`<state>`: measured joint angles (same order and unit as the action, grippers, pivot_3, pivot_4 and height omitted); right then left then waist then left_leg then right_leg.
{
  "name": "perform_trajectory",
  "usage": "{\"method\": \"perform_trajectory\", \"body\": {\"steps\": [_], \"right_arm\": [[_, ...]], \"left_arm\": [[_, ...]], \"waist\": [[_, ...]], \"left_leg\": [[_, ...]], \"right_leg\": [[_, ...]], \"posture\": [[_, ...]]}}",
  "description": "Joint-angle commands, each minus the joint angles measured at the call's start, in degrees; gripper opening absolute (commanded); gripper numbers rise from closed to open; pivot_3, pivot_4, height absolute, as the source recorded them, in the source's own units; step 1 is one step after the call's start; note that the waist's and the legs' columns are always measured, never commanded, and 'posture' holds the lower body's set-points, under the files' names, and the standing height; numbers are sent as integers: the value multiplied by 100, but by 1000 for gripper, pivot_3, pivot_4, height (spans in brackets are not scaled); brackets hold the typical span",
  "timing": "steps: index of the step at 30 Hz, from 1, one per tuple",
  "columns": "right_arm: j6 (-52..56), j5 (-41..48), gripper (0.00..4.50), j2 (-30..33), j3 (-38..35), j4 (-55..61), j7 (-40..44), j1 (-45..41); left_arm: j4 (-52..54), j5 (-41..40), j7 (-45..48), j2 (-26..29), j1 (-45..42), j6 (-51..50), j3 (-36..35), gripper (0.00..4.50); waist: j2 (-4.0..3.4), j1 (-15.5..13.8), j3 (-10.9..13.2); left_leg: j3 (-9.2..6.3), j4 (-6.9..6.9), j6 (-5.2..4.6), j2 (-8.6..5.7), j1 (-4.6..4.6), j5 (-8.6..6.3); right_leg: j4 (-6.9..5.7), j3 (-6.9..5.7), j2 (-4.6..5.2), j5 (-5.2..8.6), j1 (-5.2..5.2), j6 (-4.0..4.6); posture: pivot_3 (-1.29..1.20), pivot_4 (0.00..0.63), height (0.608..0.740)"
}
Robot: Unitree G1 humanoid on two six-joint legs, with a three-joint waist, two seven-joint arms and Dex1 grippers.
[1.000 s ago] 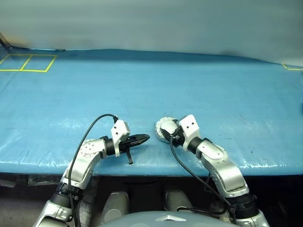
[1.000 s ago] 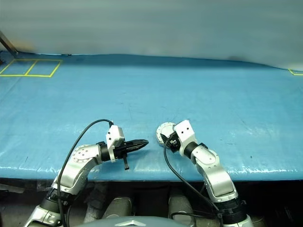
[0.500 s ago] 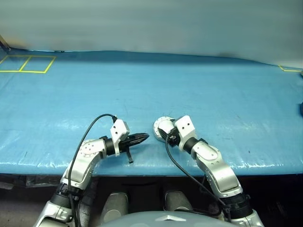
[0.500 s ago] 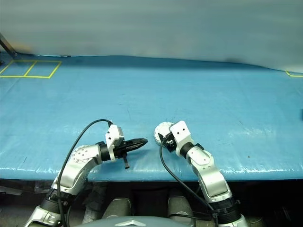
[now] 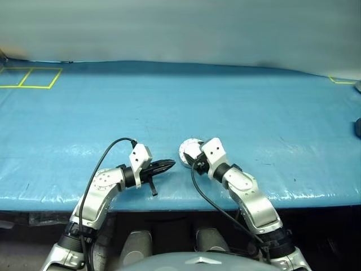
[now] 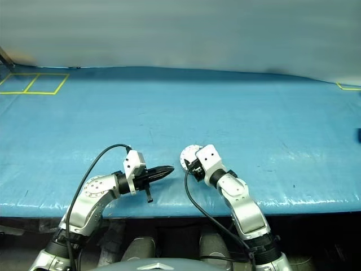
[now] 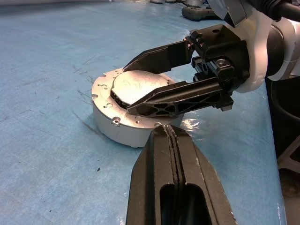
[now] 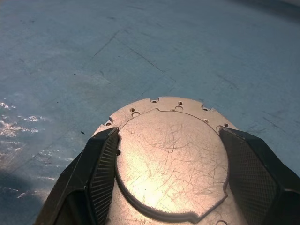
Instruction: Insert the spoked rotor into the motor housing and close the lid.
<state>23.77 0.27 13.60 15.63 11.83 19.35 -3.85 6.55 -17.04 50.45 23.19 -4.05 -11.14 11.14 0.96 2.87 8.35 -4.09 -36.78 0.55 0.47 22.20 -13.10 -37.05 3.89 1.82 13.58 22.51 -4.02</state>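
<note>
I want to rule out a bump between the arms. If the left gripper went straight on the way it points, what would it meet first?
Probably the motor housing directly ahead of the shut left gripper, with the right gripper straddling its raised centre; depth is unclear.

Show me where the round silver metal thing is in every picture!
Left eye view: motor housing near the table's front edge, middle, at the right claw.
Right eye view: same spot, beside the closed left claw.
Left wrist view: centre-left, the right claw's fingers straddling its raised top.
Right wrist view: bottom centre, between the fingers.
Shared landmark: blue table cover.
</note>
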Motion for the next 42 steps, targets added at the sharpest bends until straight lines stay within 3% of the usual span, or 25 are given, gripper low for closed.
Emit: {"method": "perform_trajectory", "body": {"steps": [1,12,19,28,42], "right_arm": [[355,-263,3065,89,102,-928,-112,226],[817,717,3065,447,-93,114,902,553],[1230,1099,3065,797,58,821,1270,991],[1043,800,3065,620,-92,600,711,937],[764,669,3065,642,19,601,703,875]], "left_arm": [[244,-102,-12,31,16,38,-130,0],[-469,79,-356,-386,-563,238,-143,0],[-851,98,-4,-507,-877,334,60,0],[-1228,267,465,-455,-985,426,350,0],[-1624,987,378,-461,-993,750,760,0]], "waist": [[3,-4,-3],[16,-106,-11],[14,-98,-22],[14,-75,-21],[14,-128,-37]], "left_leg": [[1,7,1,3,-14,-1],[20,47,8,-12,-33,-8],[6,91,25,-19,-17,-62],[-1,82,29,-5,-27,-107],[-15,57,35,-4,-64,-101]], "right_leg": [[6,0,-1,1,-6,1],[27,-1,58,8,-17,-9],[21,-10,26,25,-13,8],[22,-16,9,65,-30,20],[21,-15,4,104,-84,13]], "posture": [[0,150,740],[0,150,740],[0,150,740],[0,150,740],[0,150,740]]}}
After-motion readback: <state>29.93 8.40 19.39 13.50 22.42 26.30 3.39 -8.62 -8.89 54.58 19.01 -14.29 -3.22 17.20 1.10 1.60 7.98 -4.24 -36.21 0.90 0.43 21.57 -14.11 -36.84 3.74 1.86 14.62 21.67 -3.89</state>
